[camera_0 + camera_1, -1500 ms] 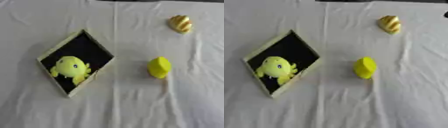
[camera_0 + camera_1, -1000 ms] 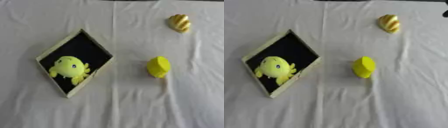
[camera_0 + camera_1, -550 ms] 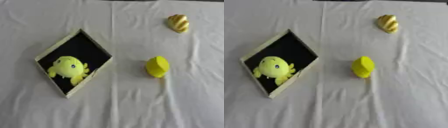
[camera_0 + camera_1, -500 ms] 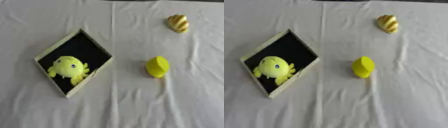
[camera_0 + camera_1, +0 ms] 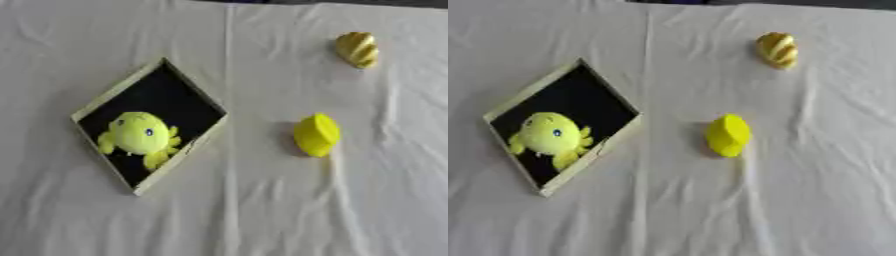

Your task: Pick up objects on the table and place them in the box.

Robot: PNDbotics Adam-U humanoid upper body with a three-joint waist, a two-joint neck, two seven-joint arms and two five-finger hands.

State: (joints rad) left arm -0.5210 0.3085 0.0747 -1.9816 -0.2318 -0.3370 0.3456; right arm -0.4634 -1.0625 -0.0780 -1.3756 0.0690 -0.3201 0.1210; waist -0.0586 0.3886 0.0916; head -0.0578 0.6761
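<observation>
No robot hand shows in either view, so there's no telling how open either one is or what it holds. On the desk point(image 5: 262, 220), on a creased white cloth, the box point(image 5: 112, 100) sits turned like a diamond at the left, a yellow plush toy point(image 5: 138, 135) lying inside it. Just right of the box, a yellow cylinder point(image 5: 316, 135) rests apart. Far right, a golden ridged object point(image 5: 357, 49).

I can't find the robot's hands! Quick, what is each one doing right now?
Left hand: not in either view, so it cannot be told.
Right hand: not in either view, so it cannot be told.
</observation>
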